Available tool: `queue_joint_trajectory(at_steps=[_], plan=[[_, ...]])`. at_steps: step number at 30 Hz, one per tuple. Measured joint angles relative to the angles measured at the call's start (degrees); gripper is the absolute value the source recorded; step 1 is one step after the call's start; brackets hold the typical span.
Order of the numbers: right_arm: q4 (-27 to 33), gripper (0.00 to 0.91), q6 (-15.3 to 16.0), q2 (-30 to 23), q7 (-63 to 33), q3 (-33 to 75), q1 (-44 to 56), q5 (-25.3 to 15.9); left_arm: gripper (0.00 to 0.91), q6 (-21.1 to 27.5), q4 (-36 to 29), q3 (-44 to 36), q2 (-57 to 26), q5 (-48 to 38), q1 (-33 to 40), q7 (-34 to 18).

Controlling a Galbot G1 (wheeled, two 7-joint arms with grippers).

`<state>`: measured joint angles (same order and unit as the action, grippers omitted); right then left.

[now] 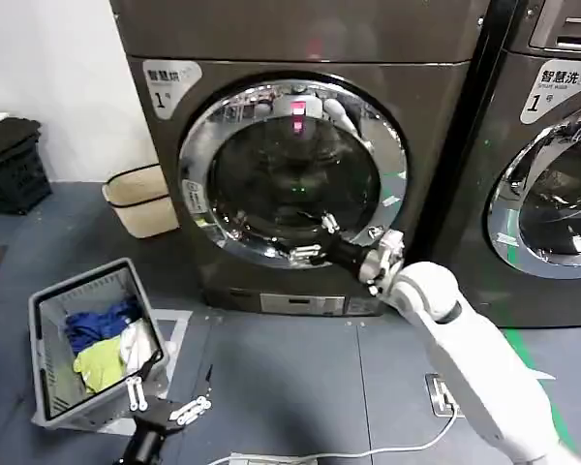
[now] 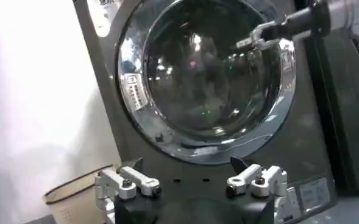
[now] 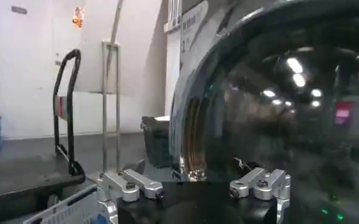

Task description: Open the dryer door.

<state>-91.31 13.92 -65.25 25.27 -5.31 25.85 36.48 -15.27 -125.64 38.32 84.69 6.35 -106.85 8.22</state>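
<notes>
My right gripper (image 1: 315,240), fingers apart, is at the lower right rim of the closed door (image 1: 292,174) on the dryer (image 1: 436,116); the chrome ring lies just ahead of it. My left gripper (image 1: 165,399), also open, waits in the air, well above the floor.

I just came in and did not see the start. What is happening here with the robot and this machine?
The robot is working on opening the dryer door of the dryer, which looks shut. Its right gripper, open, is at the lower right of the chrome ring, close against the glass. The left gripper, also open, waits well above the floor, near a laundry basket holding clothes.
</notes>
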Motion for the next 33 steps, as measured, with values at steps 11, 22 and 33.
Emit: queue_joint_trajectory(at_steps=[11,22,33], plan=[[4.01,0.907,-0.87,-2.44,-0.81,-4.19,-3.77,0.39,0.907,0.02,-0.12,-0.04,0.06,-0.01,0.1,0.09],[8.44,0.907,-1.08,-4.85,-1.57,-6.16,-6.66,0.55,0.907,0.1,0.0,-0.14,0.01,-0.01,0.18,0.17],[13.24,0.907,-1.29,-7.46,-1.6,-7.47,-9.16,0.35,0.907,0.12,-0.42,-0.2,0.09,0.08,-0.23,0.2]])
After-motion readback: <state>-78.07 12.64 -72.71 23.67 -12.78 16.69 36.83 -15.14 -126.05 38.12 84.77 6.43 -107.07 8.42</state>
